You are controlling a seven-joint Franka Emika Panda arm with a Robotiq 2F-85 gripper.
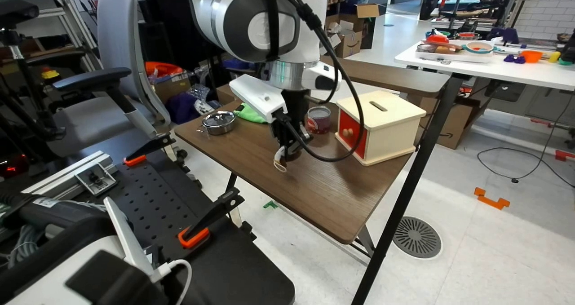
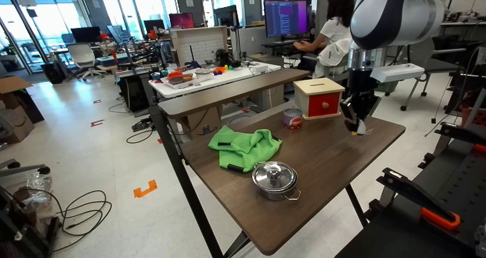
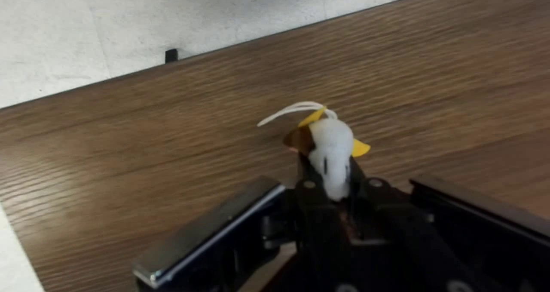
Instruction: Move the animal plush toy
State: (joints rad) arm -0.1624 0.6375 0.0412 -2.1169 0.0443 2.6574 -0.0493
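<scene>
Partly, the gripper (image 3: 331, 172) covers the toy (image 3: 331, 142) it pinches.

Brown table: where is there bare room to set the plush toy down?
Two free patches: the middle of the brown table, between the pot, the can and the gripper holding the plush toy; and the stretch between the wooden box and the rounded corner at that end. Crowded: the green cloth close to the pot, the can beside the box.
</scene>
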